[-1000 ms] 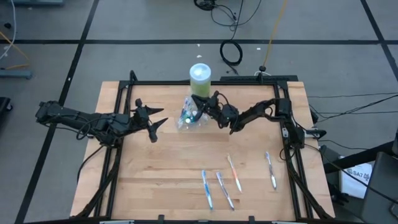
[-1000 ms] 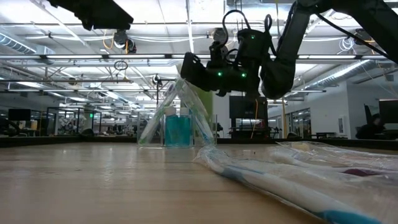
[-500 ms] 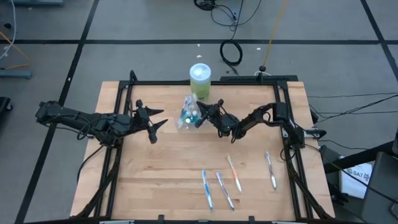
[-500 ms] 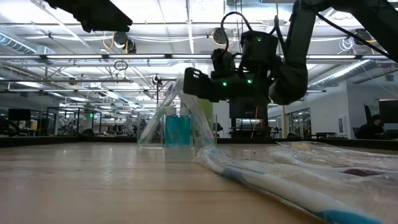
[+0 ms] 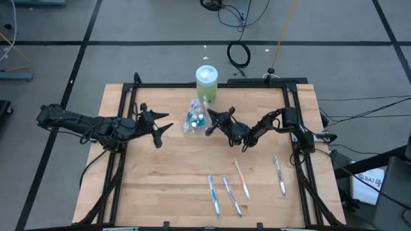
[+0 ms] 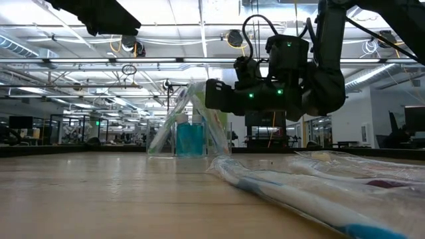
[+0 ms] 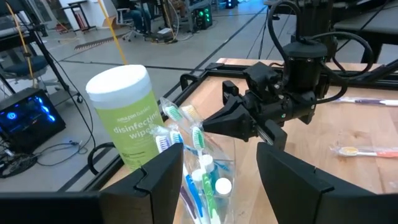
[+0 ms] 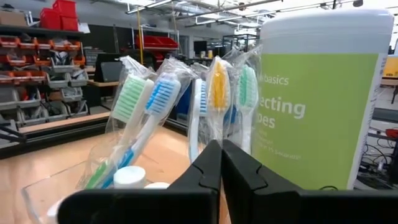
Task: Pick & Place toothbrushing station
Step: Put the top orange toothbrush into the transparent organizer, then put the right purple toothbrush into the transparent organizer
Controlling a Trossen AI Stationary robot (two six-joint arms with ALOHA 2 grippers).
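Note:
The clear plastic cup point(image 5: 194, 117) stands on its base at the table's far middle. It holds several wrapped, multicoloured toothbrushes point(image 8: 163, 99) and small white-capped bottles of blue-green liquid. My right gripper point(image 5: 209, 127) is shut. It reaches in level from the right, its tip point(image 7: 208, 124) at the brush heads above the cup's rim. My left gripper point(image 5: 168, 120) hangs open to the cup's left. In its wrist view its two fingers point(image 7: 165, 180) stand on either side of the cup point(image 7: 202, 180), short of it. Several more toothbrushes point(image 5: 242, 178) lie flat near the front edge. My right gripper's shut fingertips point(image 8: 211, 155) stand right at the wrapped toothbrush heads point(image 8: 214, 93) above the cup's rim. They come level from the table's right. I cannot tell whether they touch the wrapping.
A green cylindrical wipes container with a pale lid point(image 5: 206, 80) stands just behind the cup at the far edge. A black frame point(image 5: 212, 86) runs along the table's far, left and right sides. Bare wood lies between the cup and the loose toothbrushes point(image 5: 214, 194) at the front.
My right gripper has sunk and drawn a little toward the table's near edge, rolling slightly. Its shut tip stays by the brush heads. The cup and its contents stand as before.

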